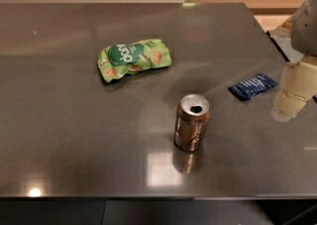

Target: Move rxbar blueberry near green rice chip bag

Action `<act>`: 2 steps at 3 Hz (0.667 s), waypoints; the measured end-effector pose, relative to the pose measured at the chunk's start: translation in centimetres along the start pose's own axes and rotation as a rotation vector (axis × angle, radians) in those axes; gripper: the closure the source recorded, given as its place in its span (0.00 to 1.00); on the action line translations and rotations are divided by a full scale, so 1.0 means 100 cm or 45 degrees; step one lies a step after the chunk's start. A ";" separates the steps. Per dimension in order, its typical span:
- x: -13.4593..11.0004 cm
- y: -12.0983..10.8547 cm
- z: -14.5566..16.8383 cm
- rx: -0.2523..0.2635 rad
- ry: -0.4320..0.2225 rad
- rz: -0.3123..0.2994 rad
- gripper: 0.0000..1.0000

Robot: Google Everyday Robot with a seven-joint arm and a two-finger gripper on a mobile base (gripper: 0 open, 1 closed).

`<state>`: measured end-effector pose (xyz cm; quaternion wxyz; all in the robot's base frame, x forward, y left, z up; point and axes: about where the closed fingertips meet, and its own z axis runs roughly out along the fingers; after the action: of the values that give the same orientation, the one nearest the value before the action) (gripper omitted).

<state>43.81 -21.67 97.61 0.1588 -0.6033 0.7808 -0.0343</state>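
I'm looking down on a dark grey, glossy table (64, 120) that fills most of my view, with a pale wall behind its far edge and a warmer tan panel toward the back right. Ceiling lights glint off the surface near the front edge.

The green rice chip bag (133, 59) lies flat left of centre toward the far half of the table, its long side running roughly left to right and its dark green round logo facing up. A bronze soda can (192, 122) stands upright closer to me and a little right of centre, its top opened, with its reflection showing on the table below it.

The rxbar blueberry (253, 85) lies flat on the right part of the table, set at a slant, right of the can and a little farther back. It is well apart from the chip bag, with bare table between them.

The gripper (292, 92) comes in from the right edge of my view, a cream-coloured piece under a grey arm section, just to the right of the bar. From here I can't tell whether it is spread or closed, but it does not touch the bar.
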 end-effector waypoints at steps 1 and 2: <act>0.000 0.000 -0.001 0.003 -0.002 -0.001 0.00; 0.002 -0.012 0.005 -0.030 -0.031 -0.007 0.00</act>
<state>45.01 -22.07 97.40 0.1612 -0.6078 0.7773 -0.0181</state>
